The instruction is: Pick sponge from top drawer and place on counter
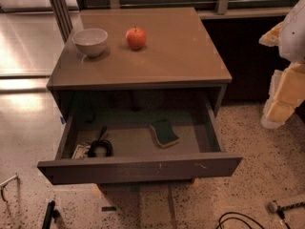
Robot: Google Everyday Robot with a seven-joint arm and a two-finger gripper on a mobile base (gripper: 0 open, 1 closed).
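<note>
The top drawer (143, 168) is pulled open below the counter (162, 56). The sponge (164, 132) lies flat on the drawer floor, right of centre, with its dark green face up and its yellow foam edge showing. My gripper (282, 97) hangs at the far right of the camera view. It is outside the cabinet, higher than the drawer and well clear of the sponge. It holds nothing that I can see.
A white bowl (90, 41) and a red apple (136, 37) stand on the counter's back left. A black coiled cable (100, 147) and some papers lie in the drawer's left front corner. Cables lie on the speckled floor (238, 218) in front.
</note>
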